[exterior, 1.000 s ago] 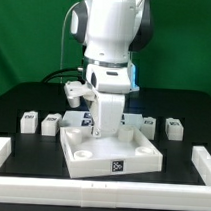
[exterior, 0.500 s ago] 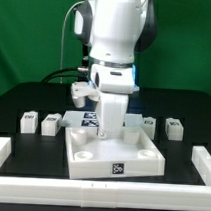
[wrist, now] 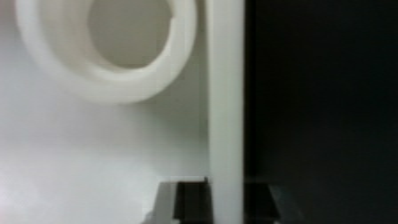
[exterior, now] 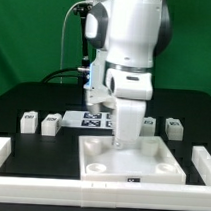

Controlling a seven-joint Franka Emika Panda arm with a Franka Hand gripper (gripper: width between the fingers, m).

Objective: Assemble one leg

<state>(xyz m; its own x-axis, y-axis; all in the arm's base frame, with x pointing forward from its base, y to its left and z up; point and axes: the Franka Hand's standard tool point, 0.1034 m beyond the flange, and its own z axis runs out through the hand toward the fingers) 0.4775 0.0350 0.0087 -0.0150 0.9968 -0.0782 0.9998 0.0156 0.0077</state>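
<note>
The black table carries a large white square tabletop near its middle, lying flat with round sockets facing up. Behind it, small white posts stand on the table in a row. The first leg and second leg are toward the exterior view's left. The third leg and fourth leg are toward its right. Between the pairs lies the marker board. Long white border bars lie along the edges: left bar, right bar, front bar.
</note>
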